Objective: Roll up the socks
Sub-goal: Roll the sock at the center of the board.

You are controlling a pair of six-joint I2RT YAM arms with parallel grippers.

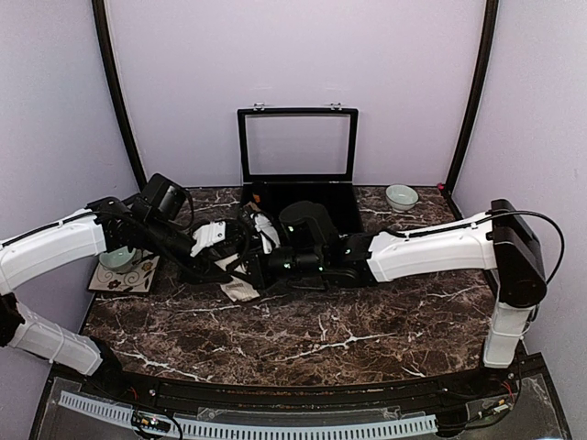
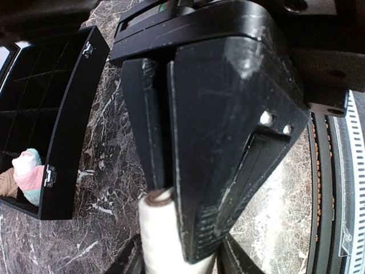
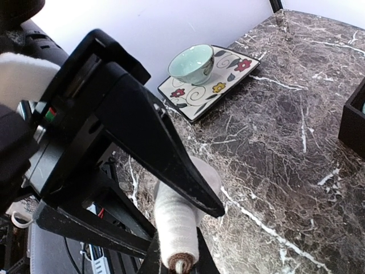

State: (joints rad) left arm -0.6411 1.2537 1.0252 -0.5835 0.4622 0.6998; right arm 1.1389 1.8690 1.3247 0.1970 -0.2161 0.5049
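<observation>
The cream-beige sock (image 1: 240, 291) with a dark brown band hangs as a narrow roll just above the marble table, left of centre. My left gripper (image 1: 235, 266) is closing on its brown-banded end (image 2: 155, 197). My right gripper (image 1: 259, 264) meets it from the right; in the right wrist view its fingers (image 3: 201, 260) sit against both sides of the sock roll (image 3: 177, 220) at its brown end. The pink sock (image 2: 31, 171) with mint and white patches lies in a compartment of the black box (image 2: 68, 142). In the top view my arms hide it.
The black compartment box with its glass lid up (image 1: 298, 147) stands at the back centre. A mint bowl (image 3: 192, 63) sits on a floral plate (image 1: 139, 275) at the left edge. Another mint bowl (image 1: 401, 196) stands at the back right. A tan-brown bundle (image 2: 5, 184) lies beside the pink sock.
</observation>
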